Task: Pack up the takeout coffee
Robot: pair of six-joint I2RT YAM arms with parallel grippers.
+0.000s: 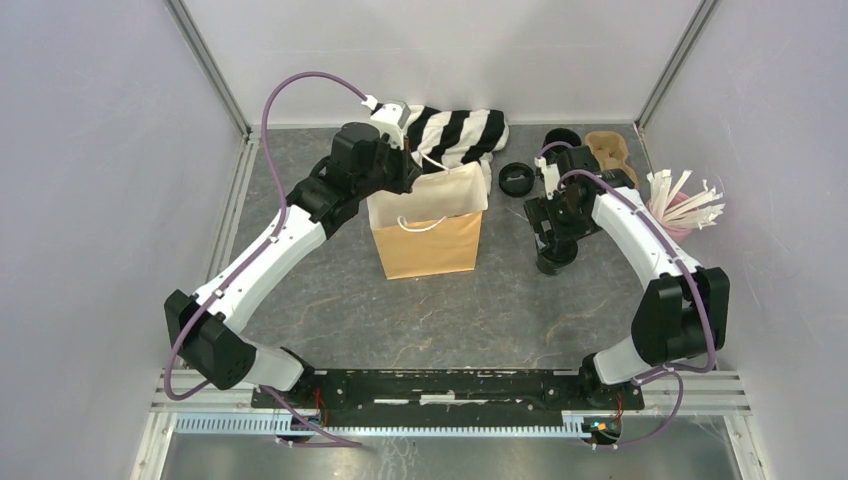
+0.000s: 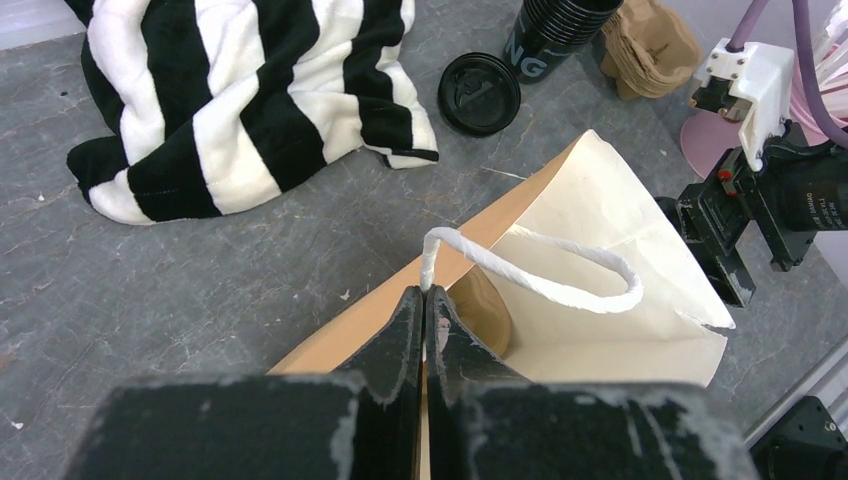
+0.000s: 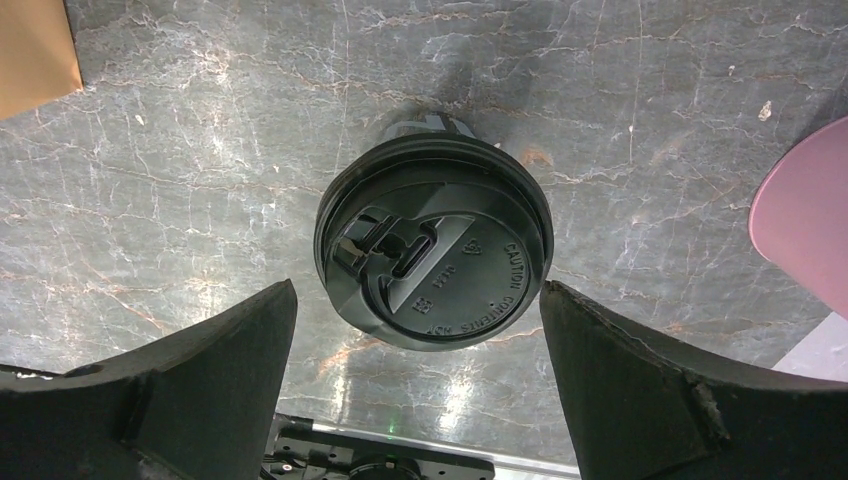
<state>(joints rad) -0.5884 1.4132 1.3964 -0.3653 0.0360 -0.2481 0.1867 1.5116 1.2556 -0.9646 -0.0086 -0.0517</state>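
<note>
We find the takeout coffee, a small black disposable cup with a round black plastic lid, standing upright on the grey marbled table. It is to the right of the brown paper bag and apart from it, not inside it.

The right gripper hangs directly above the cup with its jaws spread wide. One finger sits on either side of the lid, neither touches it, and nothing is held.

The left gripper is at the bag's upper rim. Its jaws are pressed together on the paper edge, right at the root of the white twisted-cord handle. The bag stands upright with its mouth open, showing a cream lining.

Behind the bag lies a black-and-white striped cloth. A loose flat black lid rests on the table between the cloth and the right arm. Further back are a stack of black cups and a brown moulded cardboard piece.
</note>
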